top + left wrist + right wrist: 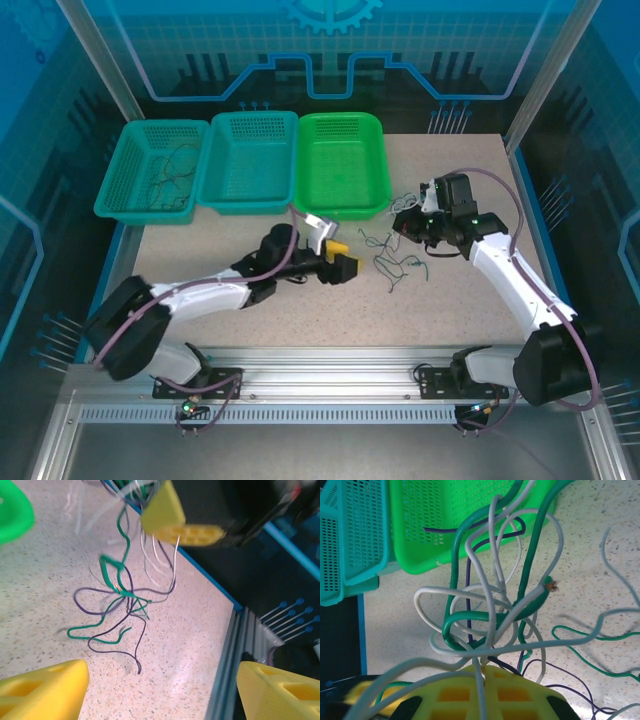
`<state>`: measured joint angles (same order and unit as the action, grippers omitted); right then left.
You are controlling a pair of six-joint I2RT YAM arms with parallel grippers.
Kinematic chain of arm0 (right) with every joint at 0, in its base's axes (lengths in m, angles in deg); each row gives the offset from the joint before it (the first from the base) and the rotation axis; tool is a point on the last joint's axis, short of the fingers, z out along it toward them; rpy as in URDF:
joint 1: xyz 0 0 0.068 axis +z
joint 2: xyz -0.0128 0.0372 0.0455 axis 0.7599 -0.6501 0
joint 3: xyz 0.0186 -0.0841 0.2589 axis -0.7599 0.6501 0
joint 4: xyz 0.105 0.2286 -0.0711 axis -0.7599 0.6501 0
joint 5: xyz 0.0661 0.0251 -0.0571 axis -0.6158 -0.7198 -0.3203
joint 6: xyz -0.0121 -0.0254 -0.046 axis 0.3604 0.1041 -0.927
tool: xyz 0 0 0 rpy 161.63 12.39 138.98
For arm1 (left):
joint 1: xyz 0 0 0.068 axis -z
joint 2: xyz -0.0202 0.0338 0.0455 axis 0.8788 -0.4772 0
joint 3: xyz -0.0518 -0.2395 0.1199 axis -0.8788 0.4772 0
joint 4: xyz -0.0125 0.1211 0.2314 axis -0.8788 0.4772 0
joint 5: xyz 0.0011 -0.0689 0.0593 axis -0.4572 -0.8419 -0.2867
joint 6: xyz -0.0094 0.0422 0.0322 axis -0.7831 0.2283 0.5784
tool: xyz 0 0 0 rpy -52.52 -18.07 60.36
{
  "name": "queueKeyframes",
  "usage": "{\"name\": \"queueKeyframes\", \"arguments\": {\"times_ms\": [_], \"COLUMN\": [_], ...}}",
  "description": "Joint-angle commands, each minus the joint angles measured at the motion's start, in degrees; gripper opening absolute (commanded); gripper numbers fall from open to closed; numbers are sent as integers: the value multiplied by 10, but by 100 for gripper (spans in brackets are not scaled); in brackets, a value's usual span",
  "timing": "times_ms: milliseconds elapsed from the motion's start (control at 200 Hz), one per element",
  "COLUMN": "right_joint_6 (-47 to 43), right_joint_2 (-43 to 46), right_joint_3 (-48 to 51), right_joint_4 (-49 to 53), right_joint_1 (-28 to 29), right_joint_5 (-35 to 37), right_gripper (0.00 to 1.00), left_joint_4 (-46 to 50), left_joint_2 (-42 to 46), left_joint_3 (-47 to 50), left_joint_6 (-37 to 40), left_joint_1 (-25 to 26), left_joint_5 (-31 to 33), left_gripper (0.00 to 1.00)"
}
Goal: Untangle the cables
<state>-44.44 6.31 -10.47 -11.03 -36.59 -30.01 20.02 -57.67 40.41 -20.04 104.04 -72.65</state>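
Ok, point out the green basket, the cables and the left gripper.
green basket (340,165): top external view, its bare floor.
cables (532,601): right wrist view, thick green strand.
left gripper (342,256): top external view, between its fingertips.

The left arm lies low, reaching from the near left toward the centre. The left hand has its yellow fingers spread wide. The right arm bends in from the near right, and the right hand is clamped on the cables.
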Motion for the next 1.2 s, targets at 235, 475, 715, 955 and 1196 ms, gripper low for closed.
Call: {"name": "queueKeyframes", "arguments": {"times_ms": [235,475,715,955,1196], "right_joint_6": [14,17,21,19,-11], "right_joint_2": [29,38,37,52,84], "right_joint_3": [-25,-28,-29,-16,51], "right_joint_4": [11,19,16,40,34], "right_joint_1": [7,6,6,-17,-172], "right_joint_5": [-18,-12,-13,47,35], "right_gripper": [0,0,0,0,0], "left_joint_4": [-406,-407,-323,-330,-277], "left_joint_2": [-268,-307,-288,-231,-80], "left_joint_3": [-36,-75,-92,-44,51], "left_joint_6": [36,35,99,106,85], "left_joint_1": [18,24,24,22,-14], "left_joint_5": [-25,3,0,38,67], "left_gripper": [82,79,32,0,0]}}
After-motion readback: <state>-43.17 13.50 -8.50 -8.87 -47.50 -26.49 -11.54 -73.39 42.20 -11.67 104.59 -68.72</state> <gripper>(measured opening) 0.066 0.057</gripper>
